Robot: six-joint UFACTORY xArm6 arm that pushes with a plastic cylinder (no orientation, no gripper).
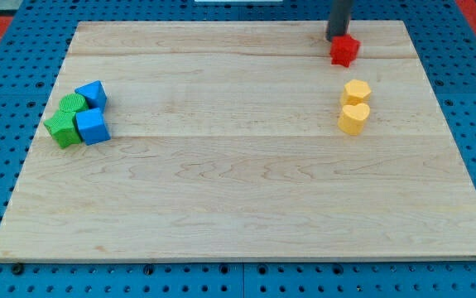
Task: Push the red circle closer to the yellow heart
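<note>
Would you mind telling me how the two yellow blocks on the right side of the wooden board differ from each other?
The upper yellow block looks faceted, roughly hexagonal; the lower yellow block has a notched top, like a heart. The upper one sits nearer the red block and my tip; the lower one is farther toward the view's bottom. The lower one also looks slightly taller. Both share the same yellow colour, and they appear to touch.

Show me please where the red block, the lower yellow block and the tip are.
red block [344,51]: camera view, its top face.
lower yellow block [353,118]: camera view, its top face.
my tip [338,37]: camera view, rod's lower end.
</note>
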